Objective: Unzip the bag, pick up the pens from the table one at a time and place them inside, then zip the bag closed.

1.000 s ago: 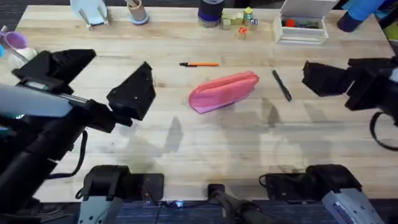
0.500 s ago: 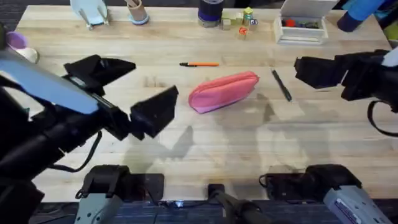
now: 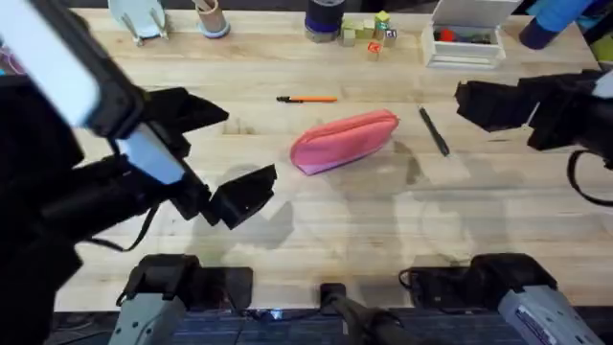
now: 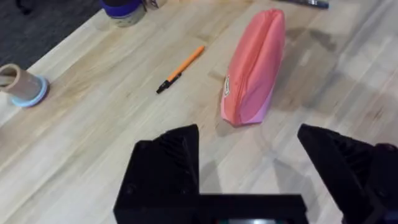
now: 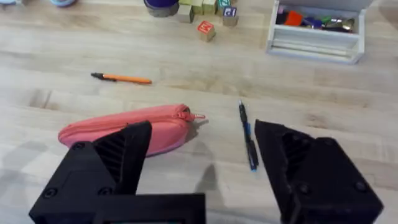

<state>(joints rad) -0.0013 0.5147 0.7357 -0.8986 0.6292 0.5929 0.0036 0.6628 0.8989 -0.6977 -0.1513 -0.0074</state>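
The pink bag (image 3: 345,141) lies zipped shut mid-table, its zipper pull (image 5: 196,116) at the right end. An orange pen (image 3: 308,99) lies just beyond it, and a black pen (image 3: 433,131) to its right. My left gripper (image 3: 244,146) hovers open to the bag's left, with the bag (image 4: 252,68) and orange pen (image 4: 180,68) ahead of its spread fingers (image 4: 168,162). My right gripper (image 3: 465,103) hangs open to the right of the black pen. In its wrist view the bag (image 5: 155,118), orange pen (image 5: 121,78) and black pen (image 5: 247,134) lie beyond the open gripper (image 5: 202,134).
Along the table's far edge stand a white box of small items (image 3: 466,43), toy blocks (image 3: 369,34), a dark cup (image 3: 324,19), a brown holder (image 3: 212,19) and a pale blue object (image 3: 139,17). Bare wood (image 3: 383,230) lies in front of the bag.
My left arm came down and swung right, bringing its gripper closer to the bag. The right gripper edged slightly left. Bag and pens stayed put.
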